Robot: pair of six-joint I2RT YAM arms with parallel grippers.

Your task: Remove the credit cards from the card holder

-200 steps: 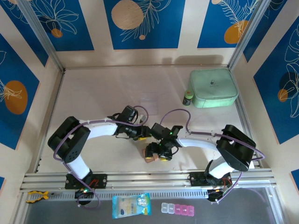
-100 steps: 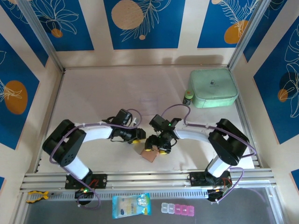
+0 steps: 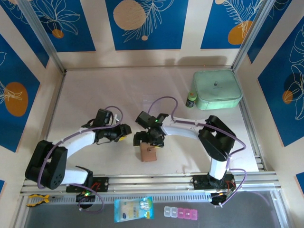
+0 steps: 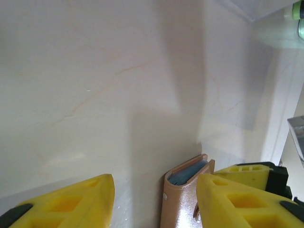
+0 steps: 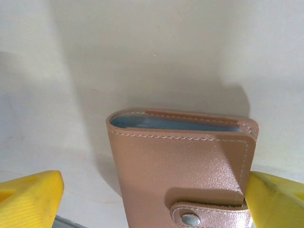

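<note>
Looking down from the top camera, the card holder (image 3: 148, 153) sits on the pale, faintly veined tabletop (image 3: 95, 95) near the front rail, a small tan-pink rectangle between the two arms. The right tool (image 3: 146, 140) hangs right at its far edge. In the right wrist view that tool (image 5: 152, 199) is spread wide, its chunky yellow fingers (image 5: 31, 194) either side of the card holder (image 5: 180, 171). There is clear tabletop on one side, and the other finger is just beside the leather edge. Nothing is gripped there. Up close the cover is pebbled, leather-look, with neat pale stitching round softly rounded corners, and the little tab is snapped shut on a shiny metal stud (image 5: 190, 219). A blue-grey layer (image 5: 175, 124) peeks from the fold; whether that is card or pocket lining I can't tell. The left tool (image 3: 124, 132) waits just to the side, apart from the wallet. In its own camera the tool (image 4: 154, 204) is partly spread and empty, with the card holder (image 4: 178, 199) seen edge-on beyond it. A mint-green case (image 3: 217, 89) rests in the far right corner.
</note>
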